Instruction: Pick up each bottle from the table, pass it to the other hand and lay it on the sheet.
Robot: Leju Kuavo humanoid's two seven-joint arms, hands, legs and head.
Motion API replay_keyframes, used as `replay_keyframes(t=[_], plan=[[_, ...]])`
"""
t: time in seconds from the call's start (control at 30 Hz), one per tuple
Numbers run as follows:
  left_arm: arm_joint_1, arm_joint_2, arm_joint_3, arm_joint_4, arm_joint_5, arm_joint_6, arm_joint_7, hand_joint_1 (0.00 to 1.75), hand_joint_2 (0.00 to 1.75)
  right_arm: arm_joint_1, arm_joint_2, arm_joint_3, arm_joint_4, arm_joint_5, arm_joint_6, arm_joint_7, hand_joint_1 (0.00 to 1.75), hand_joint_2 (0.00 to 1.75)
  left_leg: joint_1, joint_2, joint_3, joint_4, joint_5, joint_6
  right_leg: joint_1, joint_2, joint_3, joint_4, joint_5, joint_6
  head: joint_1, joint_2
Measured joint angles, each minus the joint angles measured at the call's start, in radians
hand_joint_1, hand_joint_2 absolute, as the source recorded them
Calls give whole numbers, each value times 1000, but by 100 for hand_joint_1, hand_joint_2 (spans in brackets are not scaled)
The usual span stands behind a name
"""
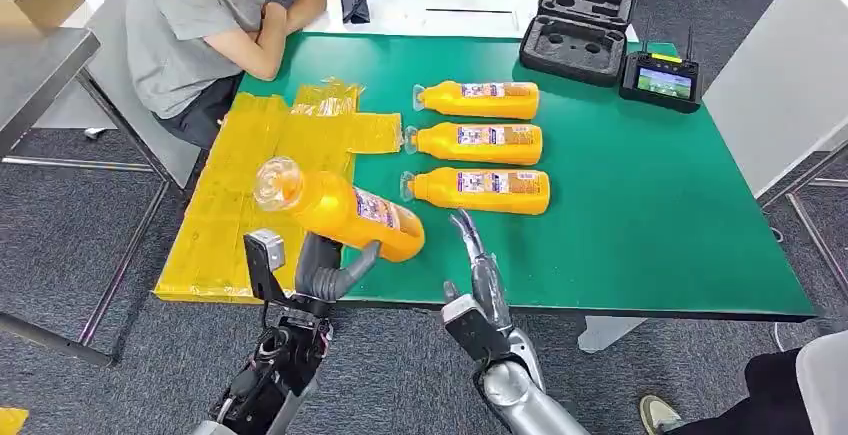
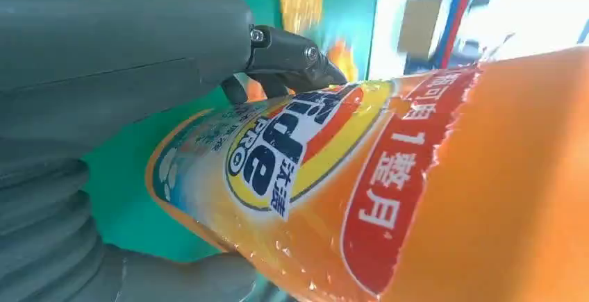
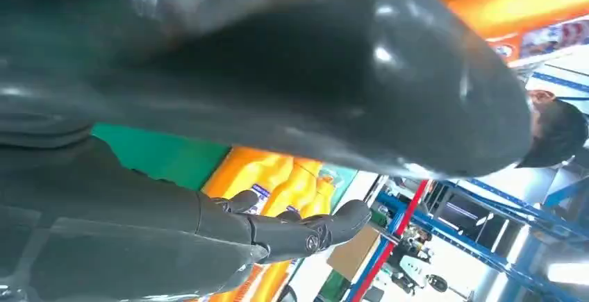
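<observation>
Your left hand (image 1: 325, 270) grips one orange plastic detergent bottle (image 1: 340, 210) above the yellow sheet (image 1: 225, 205); your right hand (image 1: 478, 270) hangs empty, fingers apart. At one o'clock, three orange bottles (image 1: 478, 143) await.

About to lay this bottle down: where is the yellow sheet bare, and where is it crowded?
The yellow sheet is bare from its near edge back toward the person. The three lying bottles crowd the green table just right of it. The left hand holds the bottle.
</observation>
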Motion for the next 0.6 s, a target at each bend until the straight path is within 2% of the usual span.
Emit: replay_keyframes(t=[0.2,0.37,0.6], plan=[[0,10,5,0,-68,96,-30,175,175,8,-2,0,-5,0,-2,0,0,0,0,0,0,0,0,0,0,0,0,0,0,0,0,0],[-4,23,5,1,-311,425,-85,175,175,18,-3,-1,-5,0,-11,0,0,0,0,0,0,0,0,0,0,0,0,0,0,0,0,0],[-21,49,22,42,-484,664,-89,175,175,30,-3,-10,-5,1,-11,0,0,0,0,0,0,0,0,0,0,0,0,0,0,0,0,0]])
